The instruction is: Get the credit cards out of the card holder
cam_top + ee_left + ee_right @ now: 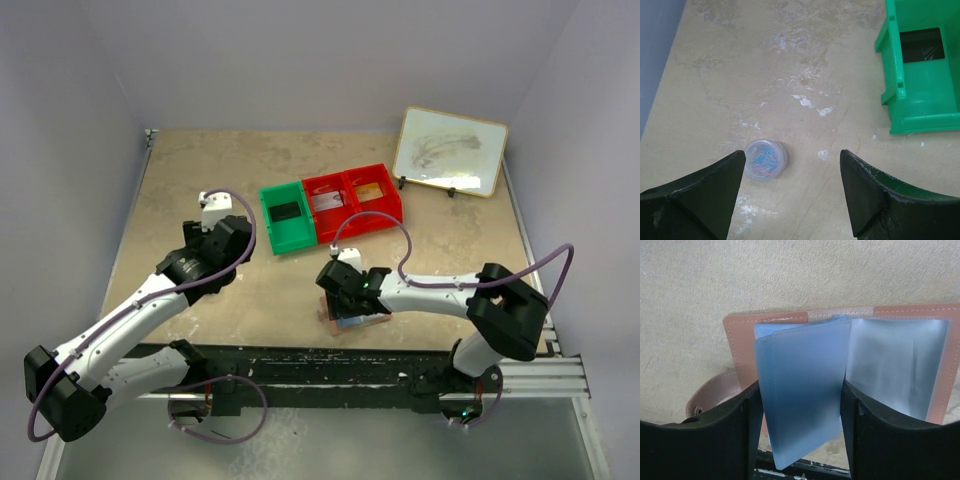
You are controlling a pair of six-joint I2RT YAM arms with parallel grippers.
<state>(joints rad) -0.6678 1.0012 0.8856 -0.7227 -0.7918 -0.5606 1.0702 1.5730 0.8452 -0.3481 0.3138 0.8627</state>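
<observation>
reaches with the left arm point(130, 315) from the lower-left corner of the top view up to left of centre, wrist tipped down; holds the left gripper point(792, 165) wide open, fingers point(705, 195) in the wrist view's bottom corners. stretches the right arm point(440, 290) from lower right leftward to just below centre, with the right gripper point(800, 395) pointed down, jaws part-way apart, holding the blue plastic pages.
</observation>
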